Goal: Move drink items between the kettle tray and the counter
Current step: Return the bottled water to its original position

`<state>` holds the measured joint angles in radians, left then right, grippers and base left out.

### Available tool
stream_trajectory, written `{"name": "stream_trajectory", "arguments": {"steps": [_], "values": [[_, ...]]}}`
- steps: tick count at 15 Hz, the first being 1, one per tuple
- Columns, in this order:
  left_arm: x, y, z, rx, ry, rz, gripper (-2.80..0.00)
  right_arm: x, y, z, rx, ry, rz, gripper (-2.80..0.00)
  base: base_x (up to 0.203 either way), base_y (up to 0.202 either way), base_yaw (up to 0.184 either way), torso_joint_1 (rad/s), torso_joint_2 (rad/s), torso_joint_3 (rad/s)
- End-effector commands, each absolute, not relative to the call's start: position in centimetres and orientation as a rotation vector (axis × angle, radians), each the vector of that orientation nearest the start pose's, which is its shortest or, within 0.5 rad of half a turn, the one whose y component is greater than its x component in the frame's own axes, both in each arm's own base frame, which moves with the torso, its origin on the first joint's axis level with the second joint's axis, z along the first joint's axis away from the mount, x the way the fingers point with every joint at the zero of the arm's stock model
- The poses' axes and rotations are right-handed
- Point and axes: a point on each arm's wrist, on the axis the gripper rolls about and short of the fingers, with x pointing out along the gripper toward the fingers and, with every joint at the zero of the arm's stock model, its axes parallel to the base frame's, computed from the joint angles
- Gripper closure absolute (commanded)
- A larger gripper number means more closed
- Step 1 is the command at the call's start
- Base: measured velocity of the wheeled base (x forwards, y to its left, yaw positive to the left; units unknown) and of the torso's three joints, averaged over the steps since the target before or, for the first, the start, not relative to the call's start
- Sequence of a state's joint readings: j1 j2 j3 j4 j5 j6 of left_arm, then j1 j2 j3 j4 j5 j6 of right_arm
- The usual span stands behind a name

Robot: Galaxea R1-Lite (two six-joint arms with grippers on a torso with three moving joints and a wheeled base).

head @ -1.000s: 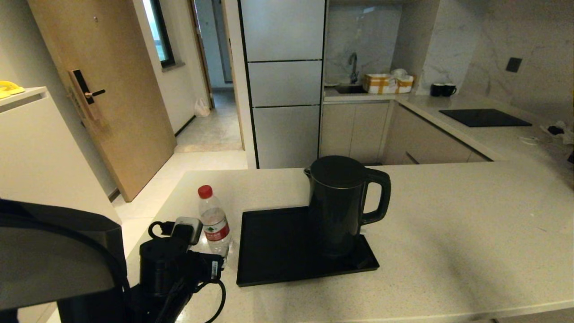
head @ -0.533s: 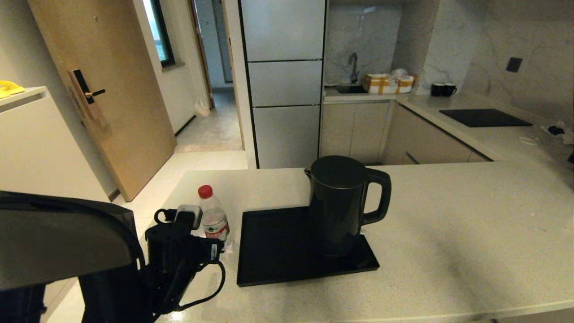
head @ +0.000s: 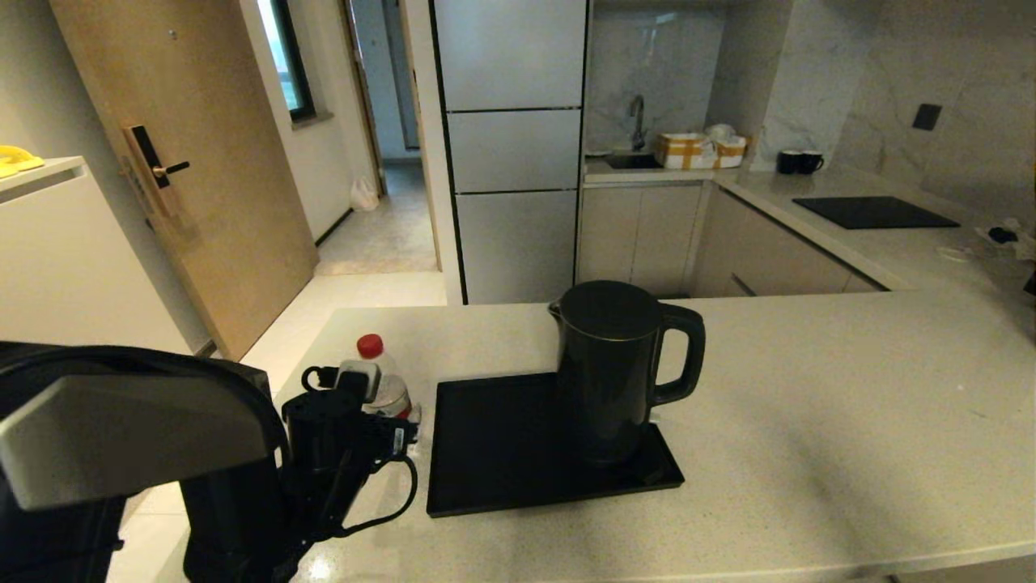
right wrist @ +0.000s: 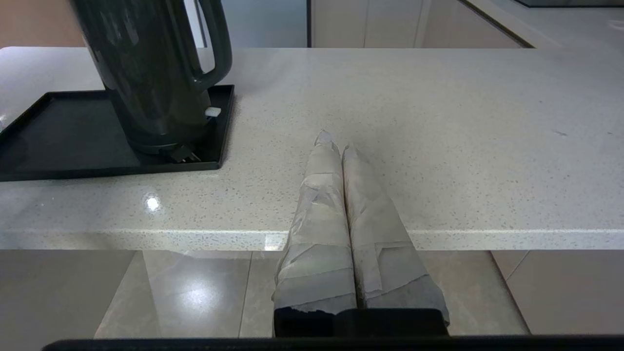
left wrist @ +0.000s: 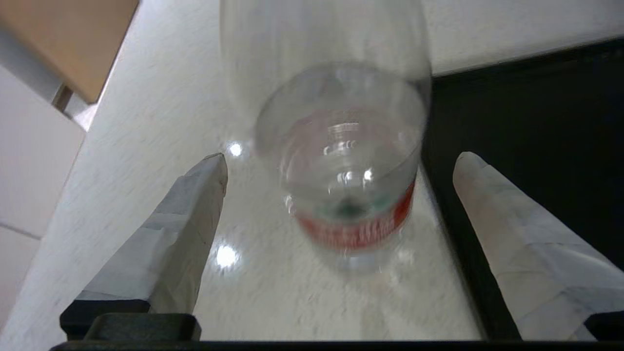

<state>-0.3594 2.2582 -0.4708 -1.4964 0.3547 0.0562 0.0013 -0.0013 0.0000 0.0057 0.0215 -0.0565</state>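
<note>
L gripper (left wrist: 340,161): jaws spread wide, one taped finger (left wrist: 183,224) on each side of the water bottle (left wrist: 348,195), neither touching it; nothing held. In head view the L arm's dark wrist covers the bottle's lower half.

Water bottle (head: 380,380): clear plastic, red cap, red label. Upright on the counter (head: 809,421), just beside the tray's left edge, off the tray. Seen from above and behind in L wrist view; blurred there.

Kettle tray (head: 494,453): flat glossy black rectangle w/ low rim, on the counter near its front edge. Left portion bare.

Kettle (head: 607,372): tall, dark, glossy; upright on the tray's right end, loop handle pointing to the robot's right. Lid on. Base disc mostly hidden under it; a small part shows at the bottom in R wrist view.

R gripper (right wrist: 336,141): taped fingers pressed together, empty. Sits low in front of the counter's front edge, well apart from the tray and kettle; not visible in head view.

Background, far worktop: black cooktop (head: 874,212), two black mugs (head: 799,162), sink tap (head: 638,113), yellow-check box (head: 688,150). Wooden door (head: 186,162) at left.
</note>
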Motion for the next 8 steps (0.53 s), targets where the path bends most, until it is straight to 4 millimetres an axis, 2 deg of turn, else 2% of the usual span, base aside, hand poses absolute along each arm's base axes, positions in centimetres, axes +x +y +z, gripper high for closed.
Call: {"name": "stream_trajectory", "arguments": {"steps": [1, 6, 8], "values": [[31.4, -10.9, 1.0, 0.161, 0.265, -0.012, -2.8, -2.3, 0.0, 7.4, -0.058, 0.007, 0.023, 0.0, 0.0, 0.0, 0.0, 0.0, 0.0, 0.0], [32.0, -11.1, 0.5, 0.186, 0.26, -0.022, -2.8, -2.3, 0.0, 7.4, -0.058, 0.007, 0.023, 0.0, 0.0, 0.0, 0.0, 0.0, 0.0, 0.0], [33.2, -11.5, 0.3, 0.194, 0.251, -0.018, -2.8, -2.3, 0.0, 7.4, -0.057, 0.007, 0.025, 0.0, 0.0, 0.0, 0.0, 0.0, 0.0, 0.0]]}}
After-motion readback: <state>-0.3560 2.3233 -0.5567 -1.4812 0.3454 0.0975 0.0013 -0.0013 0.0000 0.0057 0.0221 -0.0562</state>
